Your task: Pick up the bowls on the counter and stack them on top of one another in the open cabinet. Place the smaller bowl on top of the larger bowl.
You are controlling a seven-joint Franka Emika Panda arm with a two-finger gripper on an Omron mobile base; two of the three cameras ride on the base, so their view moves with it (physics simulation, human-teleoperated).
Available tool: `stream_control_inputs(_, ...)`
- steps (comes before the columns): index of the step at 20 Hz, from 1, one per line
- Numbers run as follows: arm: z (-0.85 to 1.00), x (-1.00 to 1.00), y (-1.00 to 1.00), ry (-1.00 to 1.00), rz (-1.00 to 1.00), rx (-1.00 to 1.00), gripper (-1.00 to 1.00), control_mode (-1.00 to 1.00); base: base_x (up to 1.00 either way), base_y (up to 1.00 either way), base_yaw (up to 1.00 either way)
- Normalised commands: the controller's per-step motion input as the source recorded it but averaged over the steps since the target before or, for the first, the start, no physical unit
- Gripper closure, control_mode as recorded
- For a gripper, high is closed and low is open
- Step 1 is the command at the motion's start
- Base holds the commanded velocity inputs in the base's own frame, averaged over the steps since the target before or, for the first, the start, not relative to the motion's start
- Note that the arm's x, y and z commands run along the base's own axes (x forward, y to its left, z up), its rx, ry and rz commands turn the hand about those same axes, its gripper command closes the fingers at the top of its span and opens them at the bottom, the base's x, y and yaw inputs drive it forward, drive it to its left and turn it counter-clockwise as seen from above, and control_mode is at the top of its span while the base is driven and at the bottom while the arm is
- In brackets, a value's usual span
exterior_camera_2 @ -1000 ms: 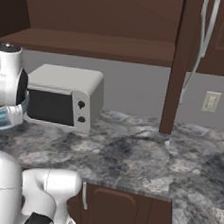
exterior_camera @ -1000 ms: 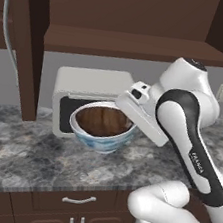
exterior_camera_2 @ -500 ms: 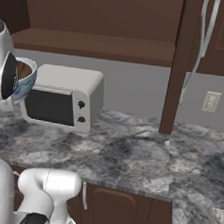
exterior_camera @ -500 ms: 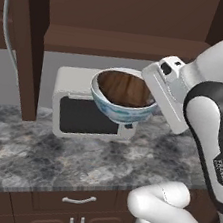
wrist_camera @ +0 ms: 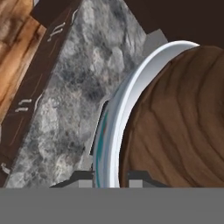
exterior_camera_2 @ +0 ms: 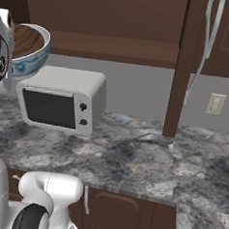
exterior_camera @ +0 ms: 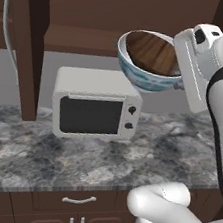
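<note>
The fingers [wrist_camera: 85, 178] show as mere grey stubs at the bottom of the hand view, either side of the larger bowl's [wrist_camera: 114, 127] rim. The smaller bowl [wrist_camera: 179, 122] runs off the right edge. In the right base view, the larger bowl's near side sits behind the arm.

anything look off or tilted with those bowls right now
Yes: the white bowl, with the wooden bowl nested inside, hangs tilted in the air above the microwave, gripped by its rim alone. Nothing has spilled or looks damaged.
</note>
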Motion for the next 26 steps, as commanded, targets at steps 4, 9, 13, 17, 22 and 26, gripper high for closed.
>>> stream_control_inputs(4,0.03,-0.06,-0.06,-0.11,0.0,0.02,1.0,-1.0,0.0,0.0,0.0)
stream_control_inputs(9,0.08,-0.01,-0.15,-0.28,0.0,0.04,1.0,-1.0,0.0,0.0,0.0)
stream_control_inputs(13,0.06,0.06,-0.13,-0.27,0.0,0.03,1.0,-1.0,0.0,0.0,0.0)
stream_control_inputs(17,0.01,0.3,-0.34,-0.13,0.03,0.09,1.0,-1.0,0.0,0.0,0.0)
stream_control_inputs(22,0.08,0.45,-0.45,-0.05,0.06,0.14,1.0,-1.0,0.0,0.0,0.0)
stream_control_inputs(26,0.13,0.45,-0.42,-0.01,0.05,0.15,1.0,-1.0,0.0,0.0,0.0)
